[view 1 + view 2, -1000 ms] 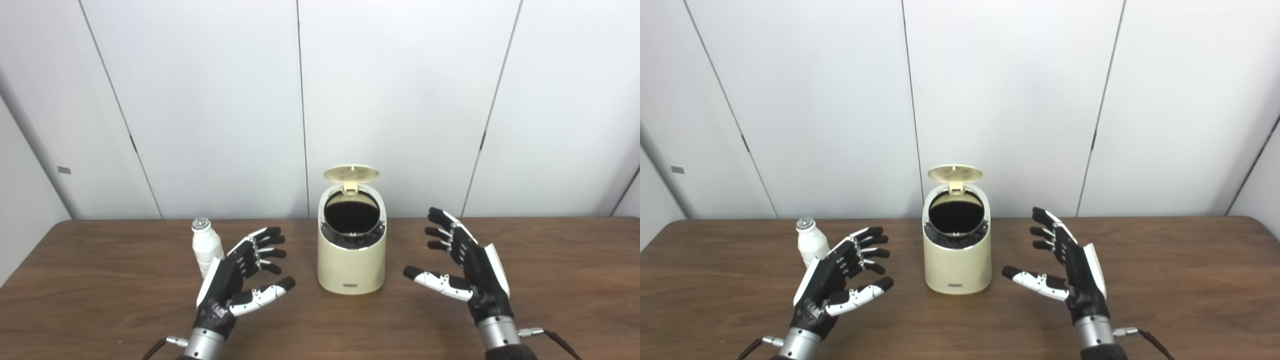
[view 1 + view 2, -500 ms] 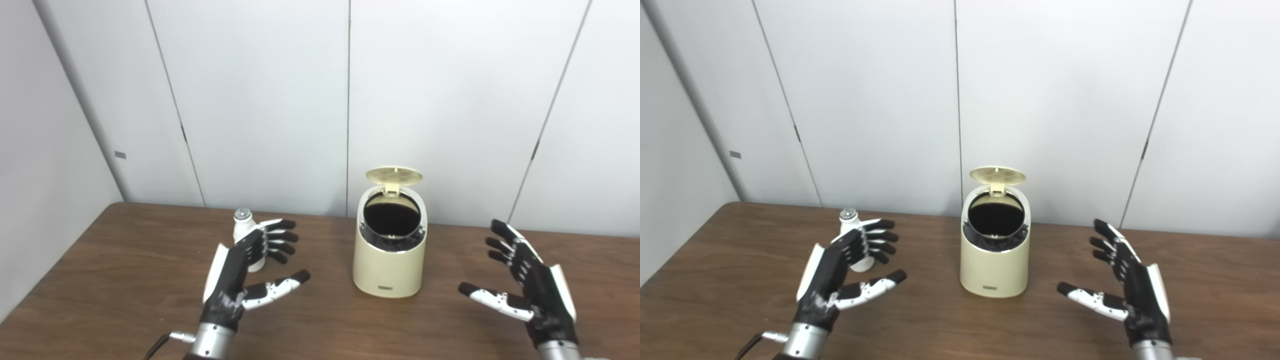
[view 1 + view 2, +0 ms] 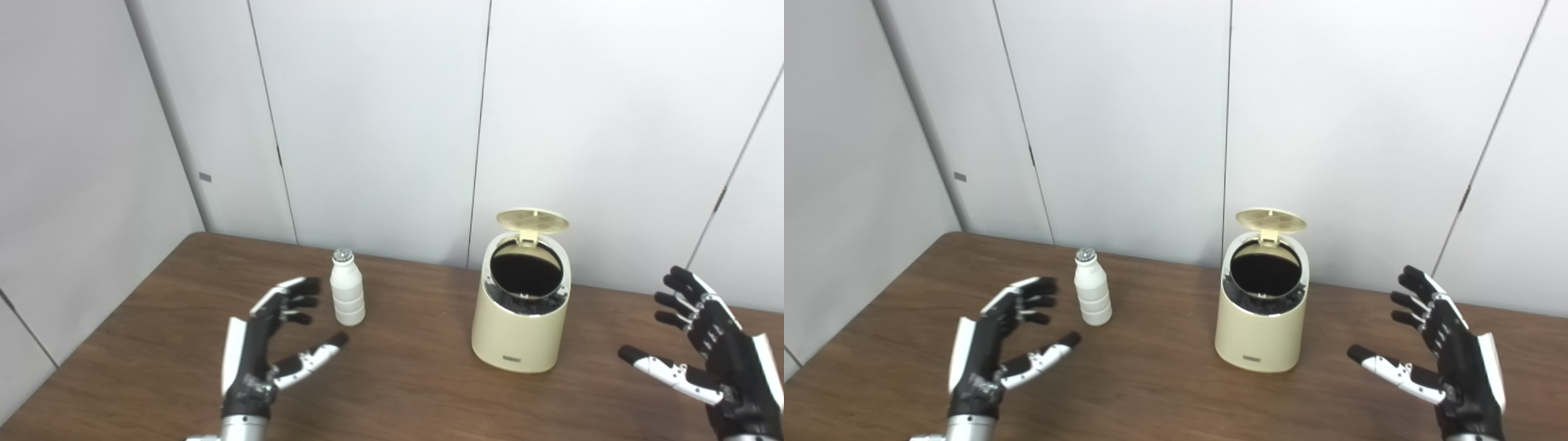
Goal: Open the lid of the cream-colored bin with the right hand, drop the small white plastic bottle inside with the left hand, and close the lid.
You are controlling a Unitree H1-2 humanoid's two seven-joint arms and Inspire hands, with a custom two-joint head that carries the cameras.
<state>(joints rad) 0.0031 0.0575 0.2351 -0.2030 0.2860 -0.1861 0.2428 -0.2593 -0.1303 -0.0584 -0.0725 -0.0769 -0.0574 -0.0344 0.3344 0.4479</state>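
Observation:
The cream-colored bin [image 3: 520,331] stands on the brown table [image 3: 398,392], its round lid [image 3: 531,220] tipped up at the back so the dark inside shows. A small white plastic bottle [image 3: 347,297] with a silver cap stands upright to the bin's left. My left hand [image 3: 266,346] hovers open just left of and nearer than the bottle, fingers apart, not touching it. My right hand [image 3: 713,352] is open at the far right, well clear of the bin, palm facing inward.
White wall panels rise behind the table's far edge [image 3: 1151,260]. The table's left corner [image 3: 196,236] lies near a side wall. Bare wood stretches between bottle and bin.
The camera has turned left, so the whole scene has slid right in the picture. My left hand has shifted to the bottle's left side, uncovering it. Bin and bottle stand unmoved.

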